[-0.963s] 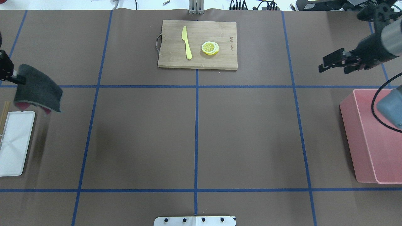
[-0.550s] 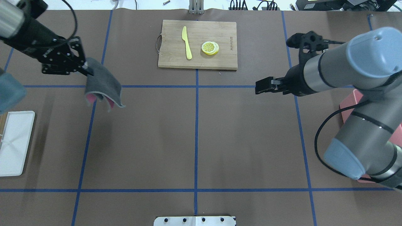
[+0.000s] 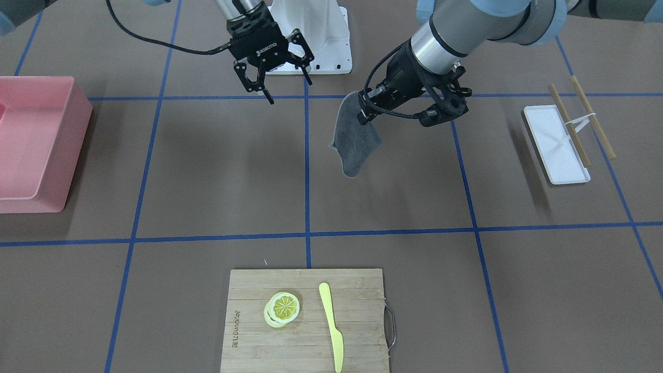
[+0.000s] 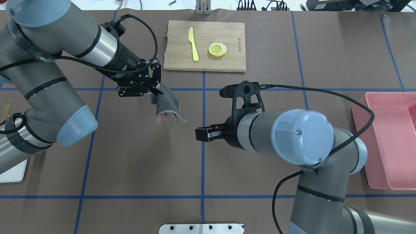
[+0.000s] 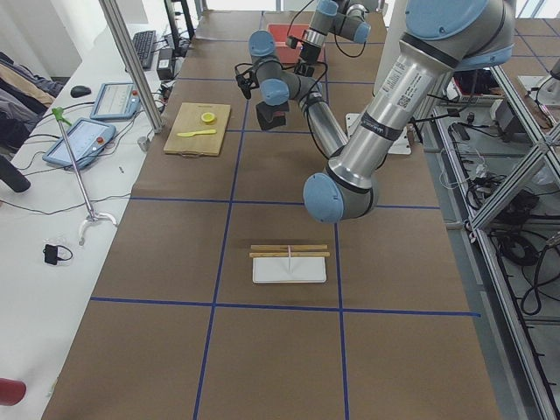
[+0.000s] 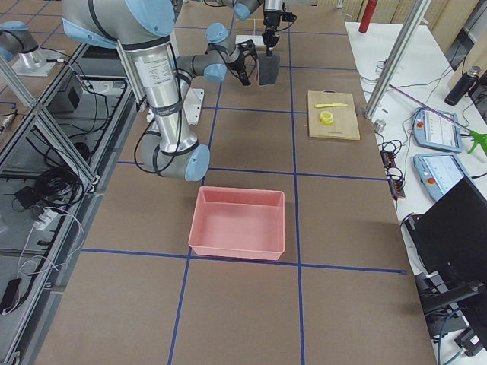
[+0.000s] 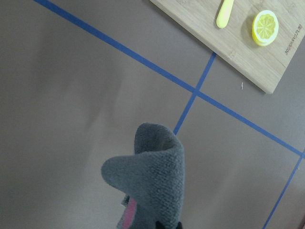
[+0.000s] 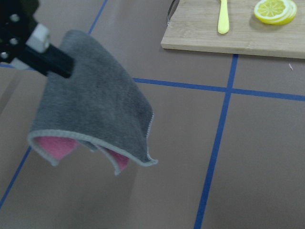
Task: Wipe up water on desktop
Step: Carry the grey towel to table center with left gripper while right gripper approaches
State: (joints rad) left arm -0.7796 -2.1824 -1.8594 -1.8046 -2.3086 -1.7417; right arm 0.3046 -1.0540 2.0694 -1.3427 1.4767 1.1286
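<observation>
The desktop [image 4: 260,156] is brown with blue tape lines; I see no water on it. My left gripper [image 4: 158,92] is shut on the corner of a grey cloth [image 4: 167,105] with a pink underside. The cloth hangs above the desktop just left of the centre line. It also shows in the front view [image 3: 355,140], the left wrist view [image 7: 152,176] and the right wrist view [image 8: 95,109]. My right gripper [image 4: 199,135] is open and empty. It hovers close to the right of the cloth and points at it; it also shows in the front view [image 3: 289,90].
A bamboo cutting board [image 4: 204,63] with a yellow knife [image 4: 193,44] and lemon slices [image 4: 217,49] lies at the far centre. A pink bin [image 4: 390,139] stands at the right edge. A small rack with a white base and two wooden bars stands at the left.
My left arm has carried the cloth from the left edge to near the centre line. My right arm has swung from the far right to the centre, beside the cloth.
</observation>
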